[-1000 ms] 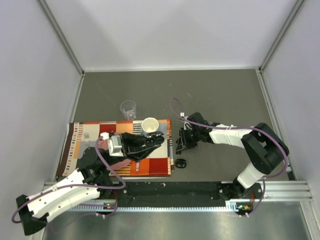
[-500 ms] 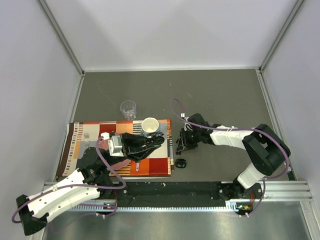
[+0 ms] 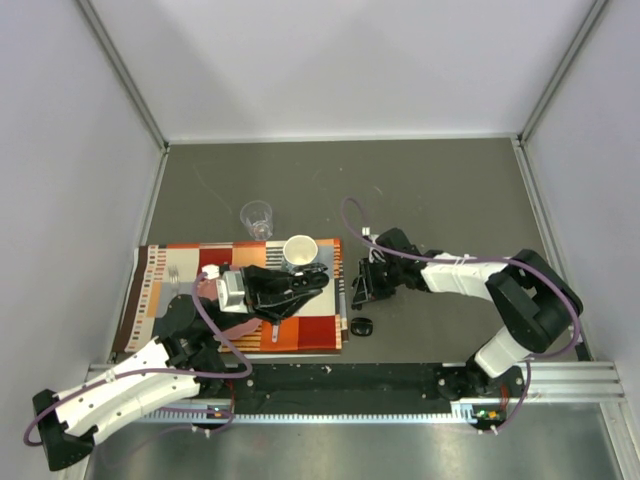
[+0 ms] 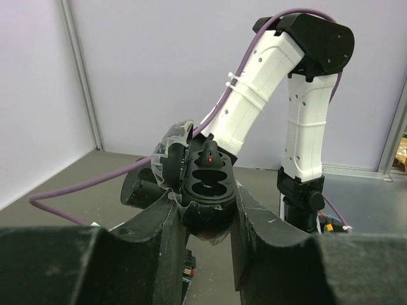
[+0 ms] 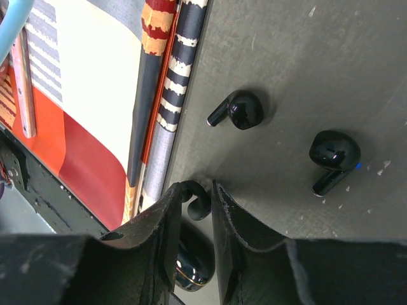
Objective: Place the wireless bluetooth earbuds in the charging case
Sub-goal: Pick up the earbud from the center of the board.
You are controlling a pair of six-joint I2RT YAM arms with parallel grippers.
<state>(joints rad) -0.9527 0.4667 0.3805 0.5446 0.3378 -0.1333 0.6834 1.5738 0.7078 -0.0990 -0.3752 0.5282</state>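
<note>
My left gripper (image 4: pixel 206 203) is shut on the open black charging case (image 4: pixel 208 184) and holds it up with its sockets facing the camera. A small red light glows at the case's far end. In the top view this gripper (image 3: pixel 315 280) hangs over the striped mat beside the mug. My right gripper (image 5: pixel 197 190) is low over the grey table, part open around a black hook-curved earbud (image 5: pixel 198 202). Two more earbuds (image 5: pixel 238 109) (image 5: pixel 332 155) lie loose on the table beyond its fingers.
A closed black oval case (image 3: pixel 362 326) lies on the table under the right gripper, next to the edge of the striped mat (image 3: pixel 300 330). A white mug (image 3: pixel 299 250) stands on the mat. A clear glass (image 3: pixel 257 217) stands behind it.
The right arm has shifted slightly. The left gripper keeps its hold and nothing else has moved.
</note>
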